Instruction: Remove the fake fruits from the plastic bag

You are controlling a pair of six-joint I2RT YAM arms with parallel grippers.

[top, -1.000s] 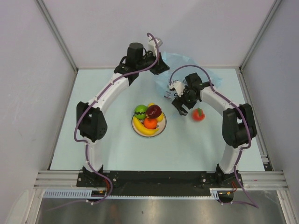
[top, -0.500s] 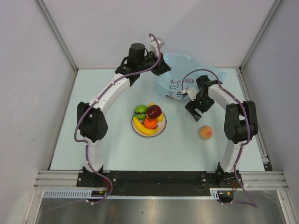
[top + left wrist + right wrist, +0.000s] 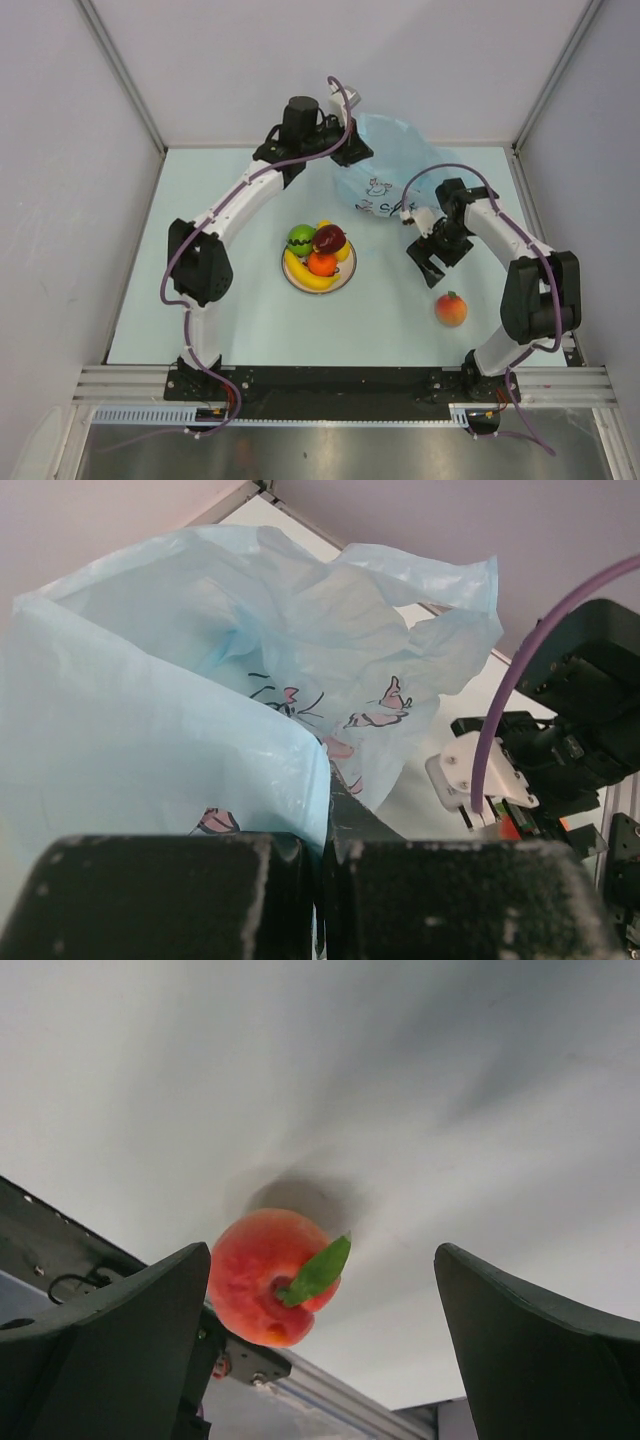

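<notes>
**A:** While the peach-coloured fruit (image 3: 451,309) is lying loose on the table (image 3: 250,325), right of the plate (image 3: 349,277), you're risking a roll off the near edge if you're nudging it.

**B:** Agreed. Just behind it, your right gripper (image 3: 428,267) is hanging wide open and empty.

**A:** Your left gripper (image 3: 350,150) is pinching the plastic bag (image 3: 390,178) at the back. The thin film could be tearing or slipping out.

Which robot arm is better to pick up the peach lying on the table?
Right. The right gripper is open near the peach; the left gripper is shut on the bag, farther away.

Crumpled light-blue plastic bag (image 3: 385,175) stands at the back; five fake fruits (image 3: 320,250) cluster together, peach-coloured one (image 3: 451,309) apart.
</notes>
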